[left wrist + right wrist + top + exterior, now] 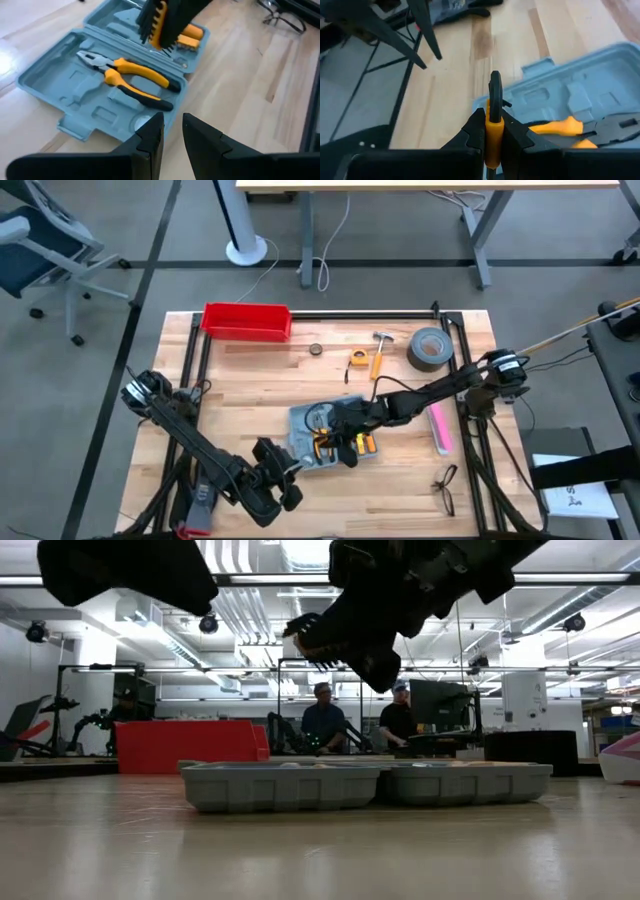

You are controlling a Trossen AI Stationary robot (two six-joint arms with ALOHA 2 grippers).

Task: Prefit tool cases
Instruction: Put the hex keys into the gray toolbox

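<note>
While the case lies open, notes follow, working out from the jaws.

Right gripper point(494, 131): fingers pressed together on a yellow-and-black tool point(494, 112), pinched at its yellow part with the dark end standing up past the fingertips; what kind of tool cannot be told. Judged held this way so it can be lowered end-on into a slot.
Right gripper position: hanging above the tool case point(330, 435), clear of it in the low view, over the half nearer the left arm.
Left gripper point(172, 131): fingers nearly together with a narrow gap, nothing between them; waiting just off the near edge of the case at the front of the table, probably ready to steady it.
Pliers point(127, 80): yellow-and-black handles, already lying in the near half's moulded recess.
Tool case, place: middle of the wooden table point(260, 370), toward its front, both halves flat and side by side.
Tool case, look: grey-blue plastic, shallow, interior moulded with tool-shaped pockets, several unfilled; a latch tab juts from the near edge.
Red bin point(247, 320): far back left corner, well apart, not involved.
</note>
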